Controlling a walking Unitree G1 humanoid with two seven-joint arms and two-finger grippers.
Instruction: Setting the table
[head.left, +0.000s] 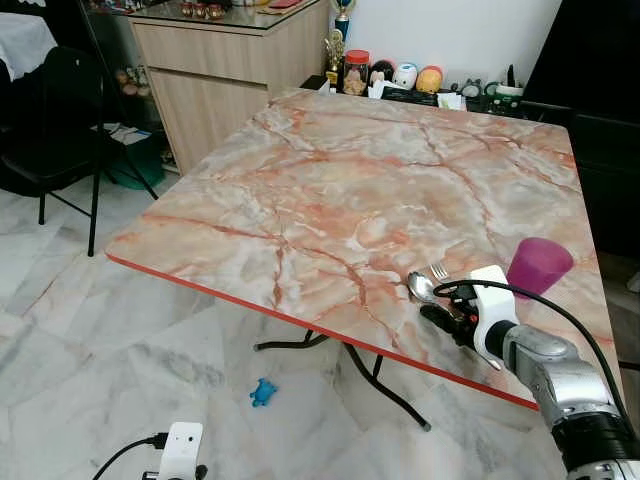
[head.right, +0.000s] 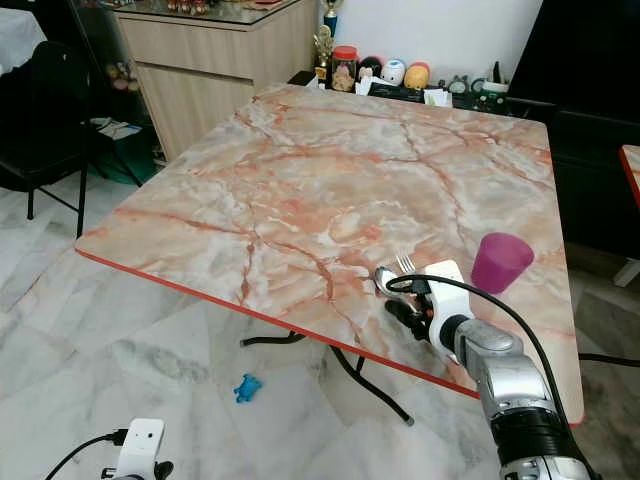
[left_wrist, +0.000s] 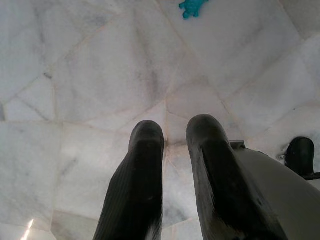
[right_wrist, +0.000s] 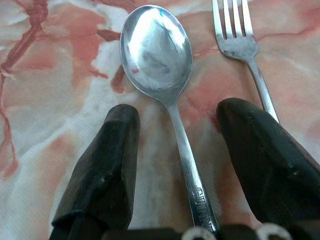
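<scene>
From the left eye view, a square pink-and-cream marble-patterned tabletop (head.left: 330, 190) with a red edge stands on pale marble floor tiles (head.left: 90, 340). A light wooden cabinet (head.left: 215, 75) and a black chair (head.left: 60, 110) stand behind it, and a small blue toy (head.left: 264, 392) lies on the floor beneath. Near the front right corner sit a magenta plastic cup (head.left: 538, 265), a silver metal spoon (head.left: 421, 287) and a silver fork (head.left: 439, 270).

In the right eye view, the right end effector (head.right: 398, 306) rests at the cutlery.

The left wrist view shows the left end effector (left_wrist: 172, 135) hanging over floor tiles, fingers slightly parted, empty.

In the right wrist view, the black fingers (right_wrist: 107, 165) are spread, straddling the spoon handle without gripping; the fork lies just beside.
</scene>
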